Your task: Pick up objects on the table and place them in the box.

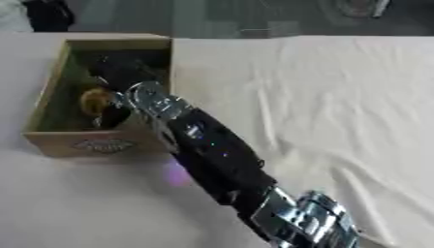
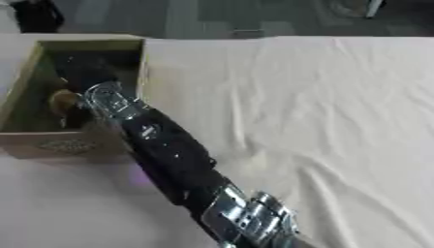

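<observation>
Reaching from the lower right corner across the cloth-covered surface [image 1: 339,97] and down into the cardboard box [image 1: 51,97] at upper left: one black arm with silver joints [image 1: 212,150]. By its entry side, reading as the right arm. Hand [image 1: 118,72] sitting inside the box, dark against the dark interior, so can't tell whether fingers are spread or curled, or whether pinching anything. Showing just beside the wrist, inside the box near its front wall: a roundish yellow-brown object [image 1: 96,100], too blurry to name. Glowing on the cloth just under the forearm, right in front of the box: a small purple patch [image 1: 176,174]. Wrinkling all over the right side: the cream cloth.
</observation>
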Available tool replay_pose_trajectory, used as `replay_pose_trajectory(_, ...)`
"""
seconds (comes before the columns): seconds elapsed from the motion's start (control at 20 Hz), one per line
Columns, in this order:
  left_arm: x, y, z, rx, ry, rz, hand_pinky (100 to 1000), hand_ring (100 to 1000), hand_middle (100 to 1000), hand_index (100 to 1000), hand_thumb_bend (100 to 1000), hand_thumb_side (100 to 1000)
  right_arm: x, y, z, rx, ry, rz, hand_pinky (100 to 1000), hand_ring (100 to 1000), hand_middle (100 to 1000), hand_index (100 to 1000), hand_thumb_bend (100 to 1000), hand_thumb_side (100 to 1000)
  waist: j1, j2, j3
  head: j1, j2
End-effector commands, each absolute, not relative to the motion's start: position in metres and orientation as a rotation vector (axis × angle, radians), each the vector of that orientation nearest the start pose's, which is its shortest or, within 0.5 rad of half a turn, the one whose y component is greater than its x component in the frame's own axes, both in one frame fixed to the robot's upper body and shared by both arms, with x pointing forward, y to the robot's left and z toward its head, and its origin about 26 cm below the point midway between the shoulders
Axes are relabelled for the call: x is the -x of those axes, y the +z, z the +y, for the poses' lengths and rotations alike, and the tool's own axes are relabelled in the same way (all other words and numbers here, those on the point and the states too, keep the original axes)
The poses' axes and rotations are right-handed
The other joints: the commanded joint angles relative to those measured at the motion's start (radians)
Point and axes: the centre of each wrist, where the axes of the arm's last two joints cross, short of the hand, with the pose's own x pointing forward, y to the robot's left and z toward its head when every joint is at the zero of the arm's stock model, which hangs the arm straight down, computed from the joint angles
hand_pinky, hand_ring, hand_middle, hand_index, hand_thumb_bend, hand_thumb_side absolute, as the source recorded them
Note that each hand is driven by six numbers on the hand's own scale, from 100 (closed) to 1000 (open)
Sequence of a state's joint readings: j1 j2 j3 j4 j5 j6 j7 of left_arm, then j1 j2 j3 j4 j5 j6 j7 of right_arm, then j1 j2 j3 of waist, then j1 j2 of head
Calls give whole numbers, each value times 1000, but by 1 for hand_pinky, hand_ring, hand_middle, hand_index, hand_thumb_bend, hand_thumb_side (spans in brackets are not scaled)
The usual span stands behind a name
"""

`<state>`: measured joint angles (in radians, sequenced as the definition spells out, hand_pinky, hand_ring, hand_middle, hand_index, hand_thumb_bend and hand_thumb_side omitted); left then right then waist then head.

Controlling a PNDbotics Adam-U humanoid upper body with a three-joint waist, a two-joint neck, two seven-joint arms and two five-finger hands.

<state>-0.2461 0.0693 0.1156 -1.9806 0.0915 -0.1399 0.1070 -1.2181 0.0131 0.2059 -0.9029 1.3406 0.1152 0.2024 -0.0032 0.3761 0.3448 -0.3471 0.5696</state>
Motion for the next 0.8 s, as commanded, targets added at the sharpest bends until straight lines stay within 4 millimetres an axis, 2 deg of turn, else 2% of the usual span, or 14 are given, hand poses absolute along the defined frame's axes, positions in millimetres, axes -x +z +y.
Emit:
replay_pose_trajectory(0.05,-295,171,257,-36,142,-2374,452,513,503,786,100,966,-449,293,-28,1222,1402,-1823,761,704,624,857,468,469,10,-30,-4,11,5)
replay_pose_trajectory(0.25,-294,170,259,-48,146,-2367,453,513,503,786,100,966,-429,334,-38,1175,1304,-1976,759,691,613,846,441,475,11,-44,-17,29,16)
replay_pose_trajectory(0.45,-292,167,262,-71,159,-2355,453,514,504,786,100,965,-402,368,-68,1166,1229,-2111,754,682,599,834,397,536,18,-63,-39,59,42)
replay_pose_trajectory(0.6,-292,165,265,-87,170,-2350,453,514,504,786,100,964,-377,384,-95,1151,1126,-2214,751,668,587,825,310,572,26,-76,-58,80,67)
replay_pose_trajectory(0.8,-291,164,267,-101,181,-2345,453,514,504,785,100,963,-341,396,-130,1111,964,-2330,749,658,580,819,232,685,35,-86,-84,93,91)
